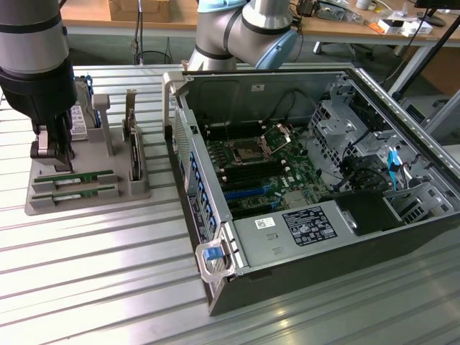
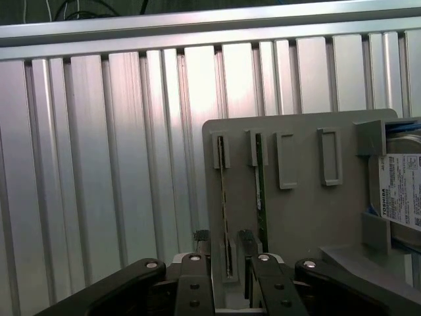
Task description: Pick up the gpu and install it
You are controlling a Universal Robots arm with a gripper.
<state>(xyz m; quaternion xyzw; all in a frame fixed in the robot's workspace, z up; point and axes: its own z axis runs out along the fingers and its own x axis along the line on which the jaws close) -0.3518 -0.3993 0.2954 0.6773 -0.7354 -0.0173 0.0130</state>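
The only writing I can make out is "TOSHIBA", printed along the white label of the hard drive (image 2: 401,191) in the wrist view. That drive stands at the far side of the grey holder (image 2: 302,217). In the exterior view, the open computer case (image 1: 215,302) on the right has a black label (image 1: 309,224) with white print and a small white sticker (image 1: 264,223) beside it. Both are too small to read.

The gripper (image 1: 52,151) hangs over the left end of the holder with its fingers spread apart, holding nothing. The wrist view shows a memory stick edge-on in its slot, with one end running in between the two fingers (image 2: 195,270). I cannot tell whether either finger touches it. A second green stick (image 2: 260,184) sits in the next slot, just beside it.

The exterior view shows both sticks standing on edge and parallel. It also shows a dark card (image 1: 133,154) standing on edge at the holder's right end, the green motherboard (image 1: 251,165) inside the case, and a blue latch (image 1: 213,255) at the case's near corner. Everything sits on a ribbed metal table (image 1: 108,287).
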